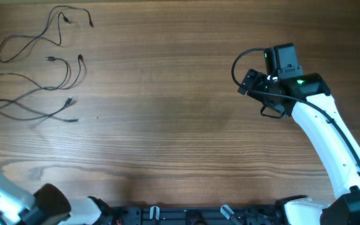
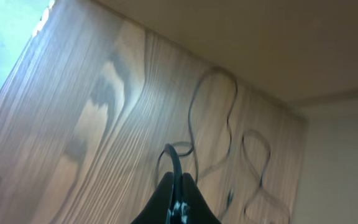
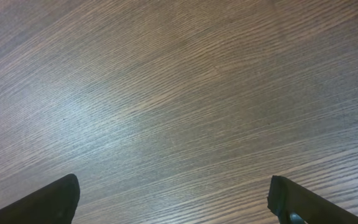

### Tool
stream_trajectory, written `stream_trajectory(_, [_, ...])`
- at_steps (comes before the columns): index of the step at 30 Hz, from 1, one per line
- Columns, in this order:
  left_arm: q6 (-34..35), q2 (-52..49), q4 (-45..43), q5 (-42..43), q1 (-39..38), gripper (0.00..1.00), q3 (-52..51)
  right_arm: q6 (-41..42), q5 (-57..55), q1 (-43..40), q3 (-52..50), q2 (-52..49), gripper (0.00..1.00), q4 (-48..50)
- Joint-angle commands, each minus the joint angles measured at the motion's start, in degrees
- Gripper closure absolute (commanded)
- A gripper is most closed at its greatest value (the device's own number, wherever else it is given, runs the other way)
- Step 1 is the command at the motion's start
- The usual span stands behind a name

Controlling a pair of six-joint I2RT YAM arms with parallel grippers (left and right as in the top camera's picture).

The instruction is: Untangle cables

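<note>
Cable (image 2: 169, 151) in closed left gripper (image 2: 178, 188)

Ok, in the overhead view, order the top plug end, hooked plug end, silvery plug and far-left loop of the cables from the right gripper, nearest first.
From the right gripper, jaws open:
1. Top plug end, at the top, and hooked plug end just below: too close to call.
2. Silvery plug, further left.
3. Far-left loop, near the left edge.
</note>
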State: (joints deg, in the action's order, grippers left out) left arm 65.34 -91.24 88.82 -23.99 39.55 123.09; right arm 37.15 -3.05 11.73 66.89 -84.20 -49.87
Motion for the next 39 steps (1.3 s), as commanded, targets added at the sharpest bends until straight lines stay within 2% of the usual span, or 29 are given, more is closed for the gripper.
stream_trajectory(1, [2.86, -5.33, -4.15, -5.77, 4.44, 0.96, -3.37, -1.01, 0.04, -0.11, 0.13, -0.57, 0.0, 0.11])
stream_trajectory(5, [2.62, -15.26, -5.27, -13.33, 8.66, 0.96, -3.63, -0.98, 0.04, -0.11, 0.13, -0.57, 0.0, 0.11])
stream_trajectory(8, [2.6, -19.82, -6.32, -13.42, 10.91, 0.96, -3.63, -0.98, 0.04, -0.13, 0.13, -0.57, 0.0, 0.11])
stream_trajectory(12, [-3.98, -26.6, -11.76, -12.72, 13.9, 0.96, -3.63, -0.98, 0.04, -0.13, 0.13, -0.57, 0.0, 0.11])
stream_trajectory(17, [-18.43, -33.09, -19.23, 2.16, 16.04, 0.95, -3.63, -0.98, 0.04, -0.13, 0.13, -0.57, 0.0, 0.11])
stream_trajectory(19, [-28.04, -35.36, -21.4, 7.85, 16.17, 0.96, -3.65, -0.96, 0.04, -0.11, 0.13, -0.57, 0.0, 0.11])
stream_trajectory(21, [-30.62, -37.18, -21.59, 11.61, 16.22, 0.96, -3.65, -0.98, 0.04, -0.13, 0.13, -0.57, 0.0, 0.09])
stream_trajectory(22, [-30.62, -38.01, -21.57, 11.52, 16.22, 0.91, -3.65, -0.98, 0.04, -0.13, 0.13, -0.57, 0.01, 0.11])
stream_trajectory(23, [-30.6, -38.64, -21.14, 11.52, 16.24, 0.67, -3.65, -0.98, 0.04, -0.13, 0.11, -0.57, 0.0, 0.11])
stream_trajectory(24, [-30.34, -38.91, -20.28, 11.17, 16.24, 0.54, -3.65, -1.01, 0.04, -0.11, 0.13, -0.57, 0.0, 0.11])
stream_trajectory(26, [-30.01, -38.71, -18.53, 10.01, 16.24, 0.48, -3.63, -0.96, 0.04, -0.11, 0.13, -0.57, 0.0, 0.11])
stream_trajectory(29, [-29.94, -35.87, -17.68, 8.07, 16.22, 0.48, -3.61, -0.98, 0.04, -0.13, 0.13, -0.57, 0.0, 0.11])
stream_trajectory(31, [-25.22, -31.65, -17.88, 7.43, 16.22, 0.46, -3.56, -0.98, 0.04, -0.11, 0.13, -0.57, 0.0, 0.11])
stream_trajectory(33, [-21.73, -27.34, -18.88, 7.43, 16.17, 0.3, -3.56, -0.98, 0.04, -0.11, 0.13, -0.57, 0.0, 0.11])
stream_trajectory(35, [-21.35, -24.22, -20.61, 7.41, 16.17, 0.0, -3.56, -0.96, 0.04, -0.11, 0.13, -0.57, 0.0, 0.11])
stream_trajectory(37, [-21.4, -23.3, -19.37, 7.78, 16.17, 0.0, -3.56, -0.96, 0.04, -0.13, 0.11, -0.57, 0.0, 0.11])
stream_trajectory(38, [-21.64, -23.34, -17.46, 9.79, 16.17, 0.09, -3.58, -0.98, 0.04, -0.11, 0.13, -0.57, 0.0, 0.11])
stream_trajectory(39, [-21.62, -23.54, -16.13, 12.13, 16.17, 0.13, -3.61, -0.98, 0.04, -0.13, 0.13, -0.57, 0.0, 0.11])
